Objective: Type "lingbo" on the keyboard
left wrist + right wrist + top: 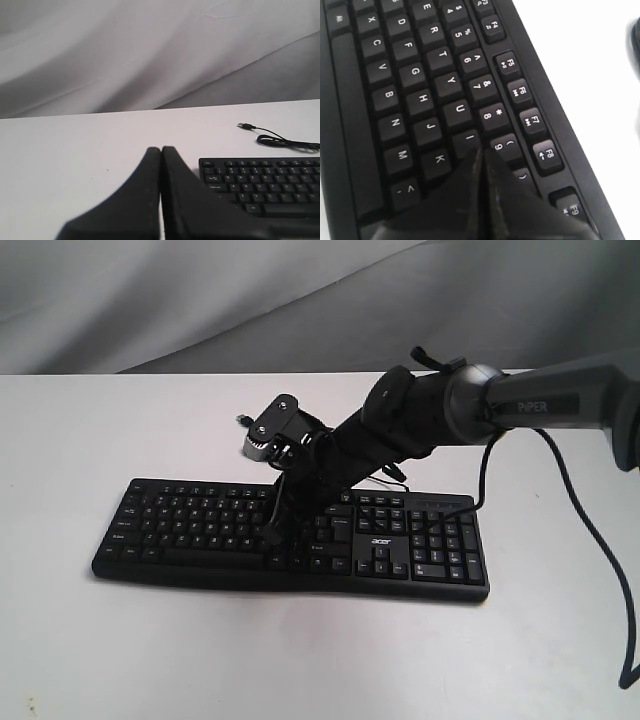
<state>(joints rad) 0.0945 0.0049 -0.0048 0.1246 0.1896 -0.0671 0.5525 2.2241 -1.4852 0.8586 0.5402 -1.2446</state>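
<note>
Left gripper (161,150): my jaws are closed, the two black fingers pressed flat together. They point nearly level, well above the white worktop (75,160) and short of the keyboard; the exterior view does not show this gripper.
USB cable (280,141): thin and black, it lies loose on the worktop behind the keyboard, with its plug free.
Keyboard (190,525): black and full-size, it lies flat near the middle of the worktop with its long side across the exterior view.
Right gripper (272,535): my jaws are closed to a single point, aimed steeply down at the letter block. In the right wrist view the tip (481,152) sits at the edge of the I key (467,140), between K and 9. I cannot tell whether it presses anything.
Acer logo (383,541): white, right of the letter block.
Number pad (443,545): at the keyboard's right end.
Right arm (545,405): marked PIPER, it reaches in from the right, above the number pad.
</note>
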